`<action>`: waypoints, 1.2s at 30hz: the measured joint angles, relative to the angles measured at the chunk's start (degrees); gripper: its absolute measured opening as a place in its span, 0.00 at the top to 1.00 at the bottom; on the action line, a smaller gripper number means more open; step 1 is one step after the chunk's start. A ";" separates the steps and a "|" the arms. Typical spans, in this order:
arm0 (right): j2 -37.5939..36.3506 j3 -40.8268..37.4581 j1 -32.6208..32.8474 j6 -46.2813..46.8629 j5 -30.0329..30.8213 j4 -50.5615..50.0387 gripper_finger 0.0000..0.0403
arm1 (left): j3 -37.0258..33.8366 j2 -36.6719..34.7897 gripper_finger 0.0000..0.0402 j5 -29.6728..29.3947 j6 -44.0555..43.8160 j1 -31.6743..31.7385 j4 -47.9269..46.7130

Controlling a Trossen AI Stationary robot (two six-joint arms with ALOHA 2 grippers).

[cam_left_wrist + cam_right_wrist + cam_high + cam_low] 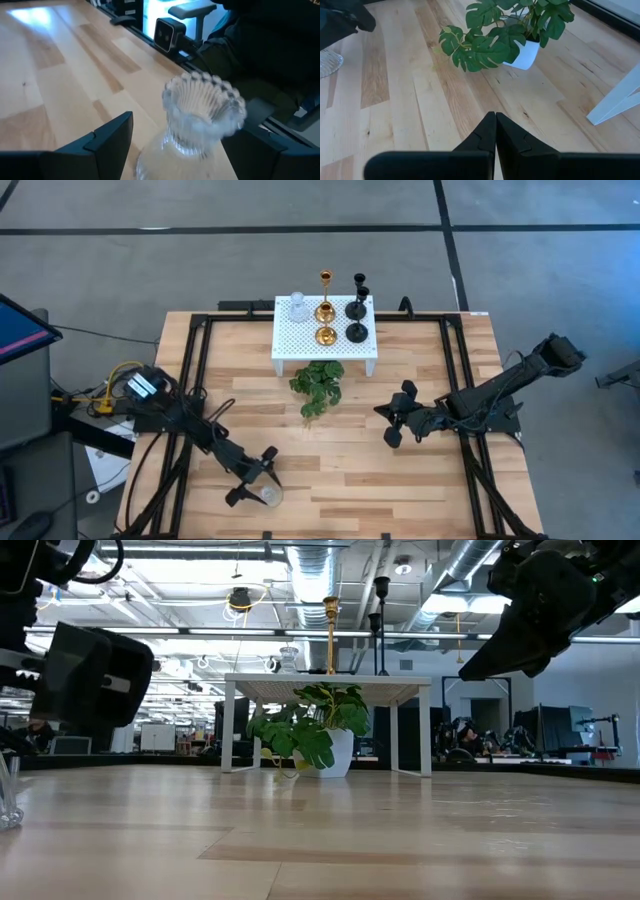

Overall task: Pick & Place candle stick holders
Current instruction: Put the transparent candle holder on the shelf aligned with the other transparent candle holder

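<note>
Closest to the front edge of the table [400, 480] we've got the left gripper [253, 477], down at the near left corner, with its fingers [107, 140] spread apart on either side of a clear glass holder [197, 120]. The glass stands upright on the wood right between them; we can't tell if the pads actually touch it. In the low view only a sliver of that glass shows at the picture's edge [8, 790].

A bit further in, over on the right side, the right gripper [393, 420] hangs above the table with its fingers [492, 132] pressed together, nothing in them. It's pointing toward the green plant [317, 386] in its white pot [525, 55], which sits mid-table just in front of the white perforated stand [305, 340].

Up on that stand at the far edge we count the other five: a second glass holder [297, 308], a tall gold one [325, 295], a squat gold one [326, 335], a tall black one [358, 298] and a squat black one [357, 332].
</note>
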 joint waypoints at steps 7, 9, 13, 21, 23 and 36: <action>0.00 0.00 0.00 0.00 0.00 0.01 1.00 | 1.37 2.50 0.29 -0.13 0.25 0.00 0.09; 0.00 0.00 -0.02 0.00 0.00 0.02 1.00 | 1.35 2.95 0.29 -0.13 -0.54 0.00 0.04; 0.00 0.00 -0.02 0.00 0.00 0.00 1.00 | 1.37 2.97 0.35 -0.13 -1.17 0.00 0.09; 0.00 0.00 -0.02 0.00 0.00 -0.01 1.00 | 1.48 2.88 0.57 -0.15 -1.18 0.00 0.98; 0.00 0.00 0.00 -0.02 0.00 -0.01 1.00 | 1.48 2.81 0.62 -0.28 -1.01 0.00 1.28; 0.00 0.00 -0.01 0.00 0.00 -0.02 1.00 | 1.48 2.83 0.65 -0.31 -3.03 0.00 2.20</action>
